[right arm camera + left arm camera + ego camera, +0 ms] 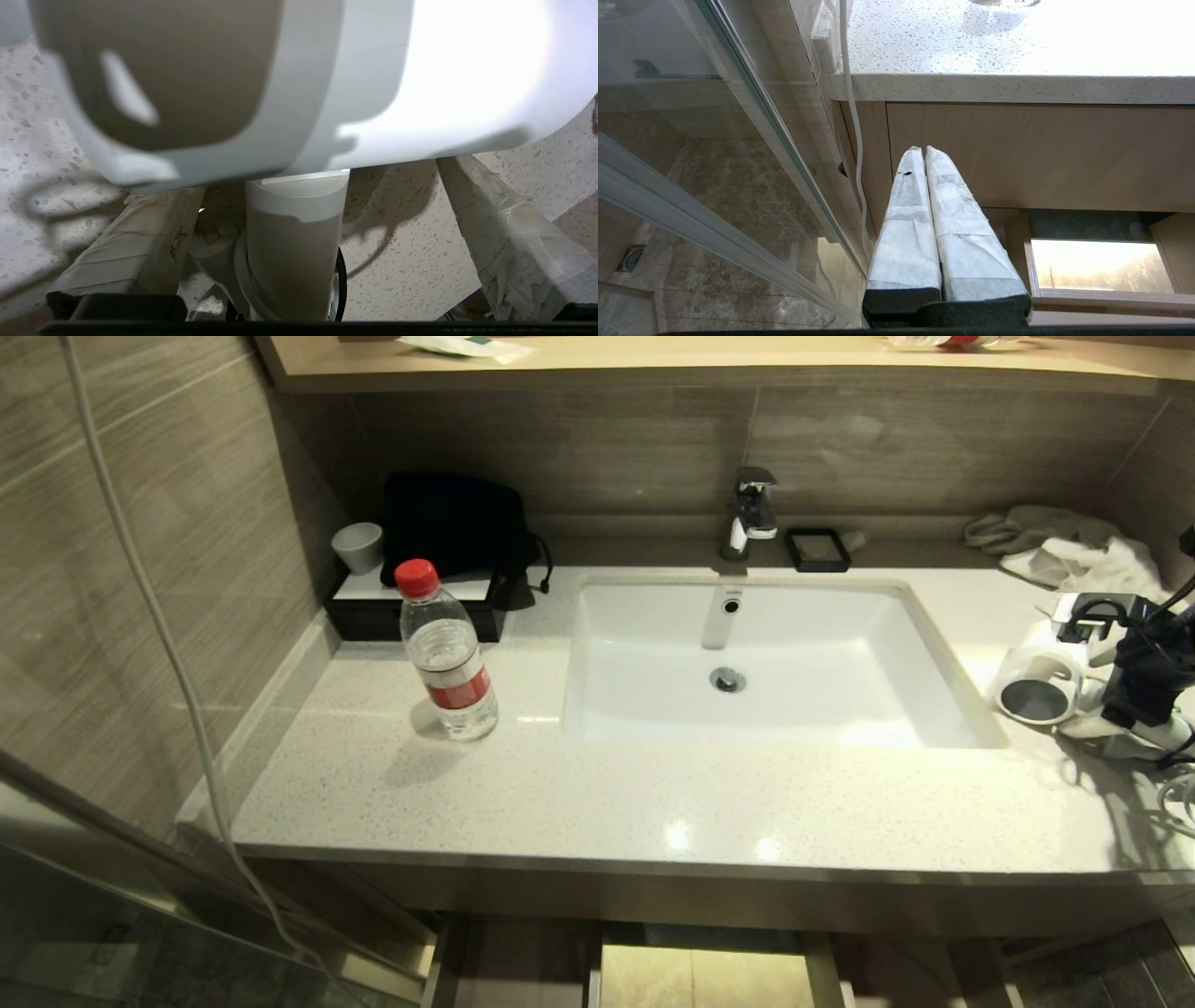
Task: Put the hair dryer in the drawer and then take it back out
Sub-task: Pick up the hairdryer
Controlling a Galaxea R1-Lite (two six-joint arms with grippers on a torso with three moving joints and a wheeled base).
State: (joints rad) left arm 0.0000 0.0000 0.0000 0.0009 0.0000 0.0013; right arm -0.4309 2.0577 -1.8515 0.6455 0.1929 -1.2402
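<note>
On my left, the water bottle (446, 649) stands upright on the countertop (579, 784), well apart from where I work, so it is no worry. My left gripper (923, 150) hangs parked higher than the counter edge, padded fingers pressed together on nothing, in front of the wood-grain cabinet front.

Below the counter, the drawer (700, 975) looks pulled out, its boxed cut-out showing at the bottom of the head view; the sink (775, 663) lies between it and my target.

At the far right the hair dryer (1044, 686) lies on the countertop, dark grey end facing the sink. My right gripper (308, 242) is down over it with fingers spread wide, one on each side of the slim handle (294, 247), neither pressing it yet.

My guess at the risks: closing off-centre could roll the round handle out from between the pads, and the cord (1178, 793) coiled beside it may snag or drag on the counter edge as I lift toward the drawer.
</note>
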